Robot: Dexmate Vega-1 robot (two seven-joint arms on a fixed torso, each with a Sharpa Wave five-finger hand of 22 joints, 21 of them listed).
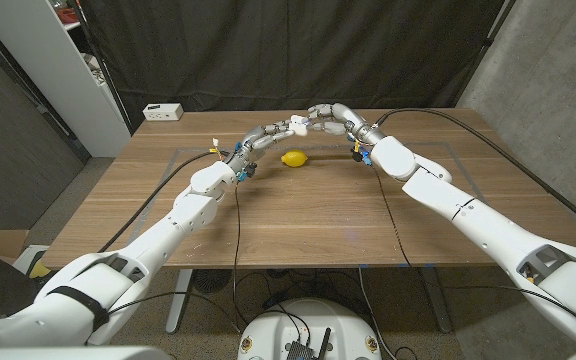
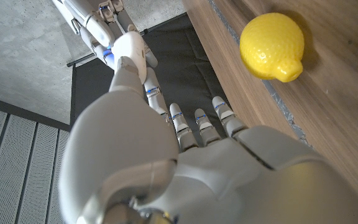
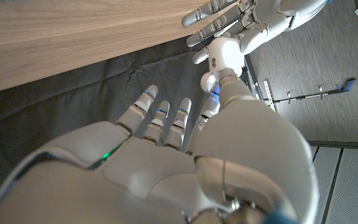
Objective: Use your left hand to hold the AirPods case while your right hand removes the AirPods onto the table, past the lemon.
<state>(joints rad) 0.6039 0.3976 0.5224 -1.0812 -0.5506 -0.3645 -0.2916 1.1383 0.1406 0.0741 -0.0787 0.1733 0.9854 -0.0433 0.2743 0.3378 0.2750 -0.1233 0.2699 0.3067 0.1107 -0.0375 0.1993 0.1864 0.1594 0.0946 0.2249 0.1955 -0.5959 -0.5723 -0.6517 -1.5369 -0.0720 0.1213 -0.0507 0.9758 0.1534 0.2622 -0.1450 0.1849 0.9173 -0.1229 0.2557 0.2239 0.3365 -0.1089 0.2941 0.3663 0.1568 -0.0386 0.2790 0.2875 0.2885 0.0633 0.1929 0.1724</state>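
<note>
I have both hands raised over the far middle of the table (image 1: 268,220), meeting just above and behind the lemon (image 1: 293,158). The left hand (image 1: 263,136) reaches in from the left and holds the white case (image 1: 296,125) at its fingertips; in the right wrist view I see that case (image 3: 224,55) gripped among the left hand's fingers (image 3: 205,23), rounded and glossy, with a small dot on its face. The right hand (image 1: 330,117) comes from the other side, its fingertips touching the case from the right. In the left wrist view the case (image 2: 129,51) sits at the tip of my left hand (image 2: 185,168), with the right hand's fingers (image 2: 107,15) closing on it from beyond. I cannot tell whether the lid is open, nor whether the right hand has pinched anything out of it; its fingers look curled in at the case. The lemon (image 2: 272,46) lies on the wood, apart from both hands. A small white box (image 1: 163,112) sits at the table's far left corner, well away.
</note>
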